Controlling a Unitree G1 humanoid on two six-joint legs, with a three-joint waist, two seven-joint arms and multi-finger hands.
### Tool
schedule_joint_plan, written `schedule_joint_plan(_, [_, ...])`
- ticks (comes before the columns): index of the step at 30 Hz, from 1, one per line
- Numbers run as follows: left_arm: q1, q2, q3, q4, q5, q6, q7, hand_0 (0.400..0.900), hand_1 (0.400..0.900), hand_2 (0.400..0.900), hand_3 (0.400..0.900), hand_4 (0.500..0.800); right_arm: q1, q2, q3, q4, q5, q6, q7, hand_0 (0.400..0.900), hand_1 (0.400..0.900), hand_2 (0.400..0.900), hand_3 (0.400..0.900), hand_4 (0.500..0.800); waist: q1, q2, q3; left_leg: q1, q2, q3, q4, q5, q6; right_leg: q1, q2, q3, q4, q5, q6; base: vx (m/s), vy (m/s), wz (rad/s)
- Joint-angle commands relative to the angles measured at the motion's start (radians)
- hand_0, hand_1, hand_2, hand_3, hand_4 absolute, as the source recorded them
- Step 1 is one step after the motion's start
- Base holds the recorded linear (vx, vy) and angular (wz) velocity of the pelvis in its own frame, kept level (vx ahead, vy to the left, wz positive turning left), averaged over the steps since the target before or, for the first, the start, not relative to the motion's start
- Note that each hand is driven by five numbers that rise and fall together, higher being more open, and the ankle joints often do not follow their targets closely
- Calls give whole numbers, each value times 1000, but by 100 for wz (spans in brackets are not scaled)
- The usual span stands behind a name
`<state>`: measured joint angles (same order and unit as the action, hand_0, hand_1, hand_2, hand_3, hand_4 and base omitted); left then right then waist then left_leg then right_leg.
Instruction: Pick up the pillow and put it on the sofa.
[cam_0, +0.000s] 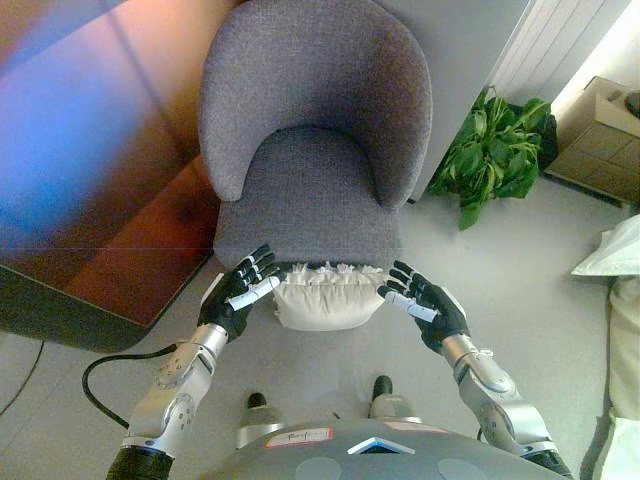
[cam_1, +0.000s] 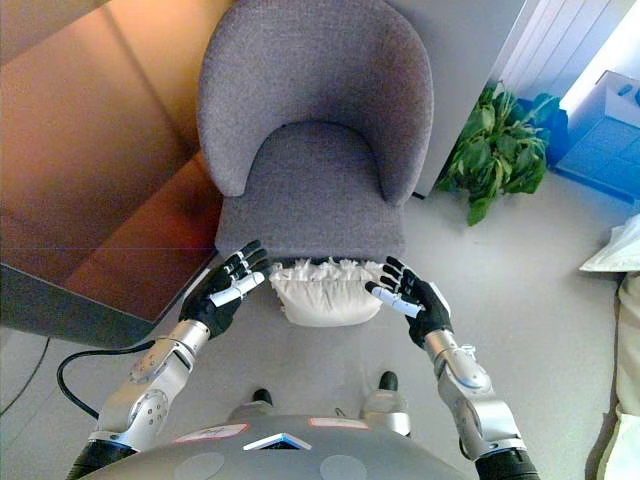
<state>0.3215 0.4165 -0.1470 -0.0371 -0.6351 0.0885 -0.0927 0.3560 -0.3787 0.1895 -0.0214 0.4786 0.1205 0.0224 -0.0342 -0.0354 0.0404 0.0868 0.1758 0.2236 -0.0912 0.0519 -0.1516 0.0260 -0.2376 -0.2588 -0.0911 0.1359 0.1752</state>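
The pillow (cam_0: 328, 298) in front of me is small and cream-white, with a frilled, ruffled edge along its top. It is held up between my hands in front of the sofa (cam_0: 315, 150), a grey upholstered seat with a rounded, curved back. The sofa's seat cushion is bare, and the pillow is not on it.

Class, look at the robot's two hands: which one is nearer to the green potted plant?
The right hand is nearer. It sits at the pillow's right end, on the plant's side. The left hand is at the pillow's left end, farther away.
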Motion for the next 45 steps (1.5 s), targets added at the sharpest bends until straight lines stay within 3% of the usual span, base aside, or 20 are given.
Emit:
schedule_joint_plan(1, [-89,5,73,-59,-26,-113,-5,900,900,900,900,800,-64,1,-65,-111,17,-79,-5,900,900,900,900,800,-20,1,-9,50,-48,79,4,-57,88,25,44,9,4,-37,-5,0,0,0])
schedule_joint_plan(4, [-86,2,73,-65,-22,-109,-31,900,900,900,900,800,-61,2,-68,-111,18,-82,-3,900,900,900,900,800,-20,1,-9,50,-47,80,4,-57,88,24,46,10,4,-38,-6,0,0,0])
schedule_joint_plan(25, [-80,15,53,-70,-9,-104,-26,900,900,900,900,800,-56,8,-57,-111,57,-78,-8,900,900,900,900,800,-24,4,-4,47,-41,86,4,-54,87,21,54,15,4,-42,-11,1,-7,-1])
schedule_joint_plan(34, [-74,23,47,-71,-15,-110,-25,900,900,900,900,800,-61,1,-46,-102,62,-78,-7,900,900,900,900,800,-22,2,10,39,-17,85,22,-44,76,20,77,20,4,-55,-32,17,-82,-4])
schedule_joint_plan(39, [-69,26,52,-78,-39,-121,-9,900,900,900,900,800,-74,-30,-51,-96,78,-77,6,900,900,900,900,800,-10,-9,41,-44,35,17,207,1,41,15,104,48,4,-60,-70,17,-136,-18])
schedule_joint_plan(42, [-56,17,46,-81,-41,-146,-6,900,900,900,900,800,-81,-59,-46,-86,76,-91,14,900,900,900,900,800,-1,-32,76,-139,81,-41,447,82,20,6,107,68,10,-52,-108,4,-130,-20])
schedule_joint_plan(45, [-45,16,45,-78,-43,-145,-24,900,900,900,900,800,-74,-79,-52,-74,90,-106,17,900,900,900,900,800,8,-49,102,-215,89,-72,577,98,29,25,108,77,18,-57,-127,77,-86,-12])
